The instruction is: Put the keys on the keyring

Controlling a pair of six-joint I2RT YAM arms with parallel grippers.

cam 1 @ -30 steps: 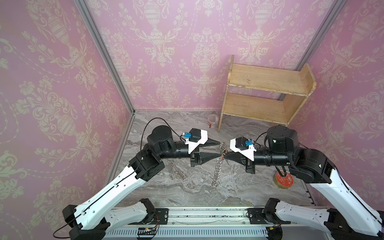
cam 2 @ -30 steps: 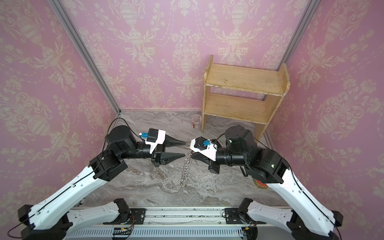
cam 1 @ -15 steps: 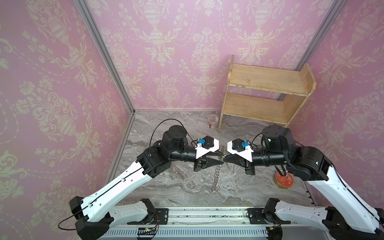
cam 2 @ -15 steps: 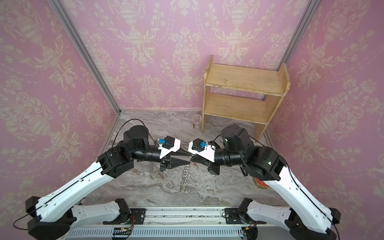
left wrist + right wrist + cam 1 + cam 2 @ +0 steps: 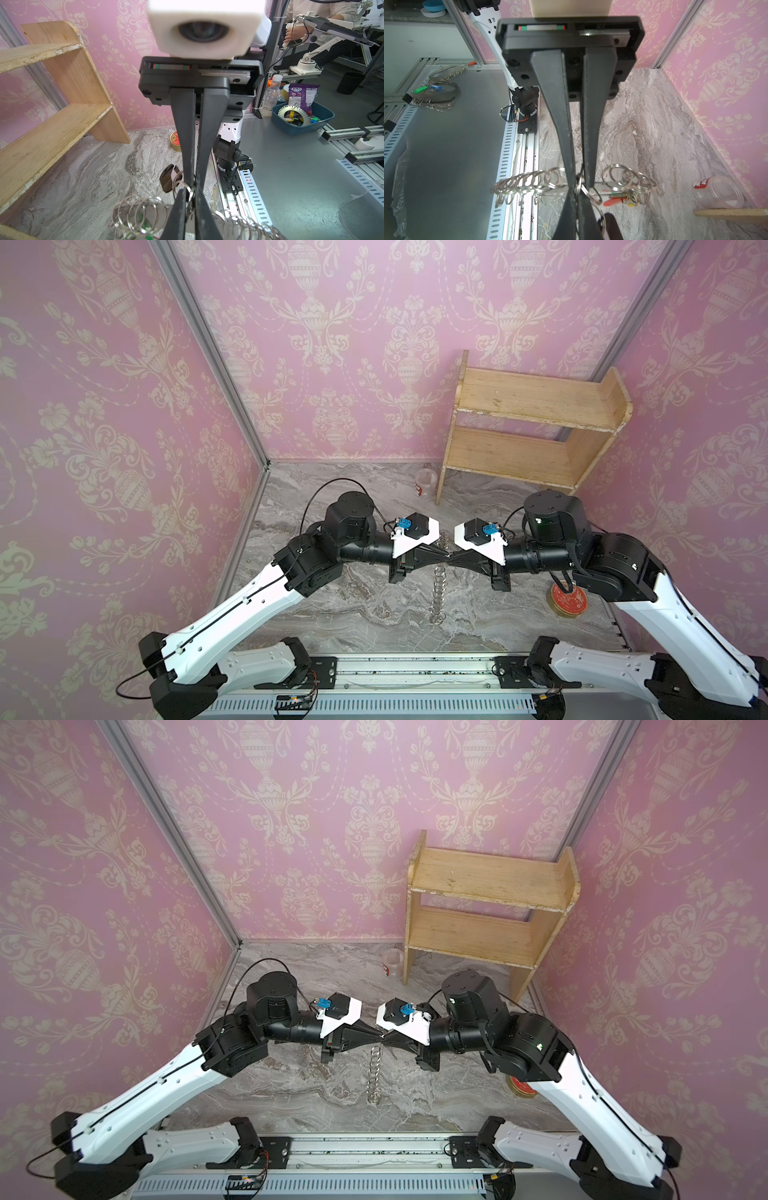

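Observation:
My two grippers meet tip to tip above the middle of the marble table in both top views, left gripper (image 5: 445,561) against right gripper (image 5: 454,562). A small silvery ring of the keyring (image 5: 190,197) sits pinched between both pairs of fingers. Its linked chain (image 5: 439,593) hangs well above the table. In the left wrist view the left gripper (image 5: 190,191) is shut on that ring, with the right gripper (image 5: 195,183) shut on it from the opposite side. A black fob (image 5: 167,180) hangs beside the ring. Keys with a red tag (image 5: 612,201) and a yellow tag (image 5: 631,204) dangle among the links.
A wooden two-tier shelf (image 5: 528,427) stands at the back right, with a clear plastic cup (image 5: 426,483) by its left foot. A round red-lidded tin (image 5: 567,599) lies on the table under the right arm. Pink walls close in the left, back and right.
The left arm has come down a little, with its fingertips close to the right gripper's tips. Its jaws went from wide open to closed on the ring. The right gripper barely moved and stayed shut.

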